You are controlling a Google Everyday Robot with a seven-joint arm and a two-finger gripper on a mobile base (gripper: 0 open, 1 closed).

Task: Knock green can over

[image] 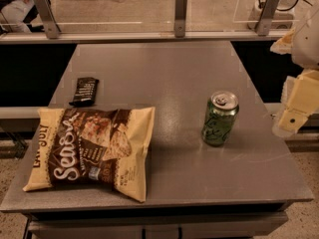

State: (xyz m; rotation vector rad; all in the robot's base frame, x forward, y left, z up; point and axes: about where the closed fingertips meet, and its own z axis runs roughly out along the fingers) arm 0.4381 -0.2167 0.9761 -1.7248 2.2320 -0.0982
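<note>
Camera view catches the gripper (292,119) at the right edge of the frame, a pale cream block hanging off the side of the table (169,68), raised above the tabletop's right rim. Whether it is spread or closed cannot be told from this angle. It is near the green can (220,119) but apart from it, with bare grey surface between them.

The green can stands upright on the right half of the table, toward the front. It is small, with a glossy green body carrying pale scribbly markings, and a silver top with a pull tab that catches the light.

Well to its left lies a tan and brown chip bag (89,151), flat and far bigger than the can. Behind the bag, near the left edge, rests a dark snack wrapper (84,90). Metal posts (181,13) hold a clear barrier along the far side.
</note>
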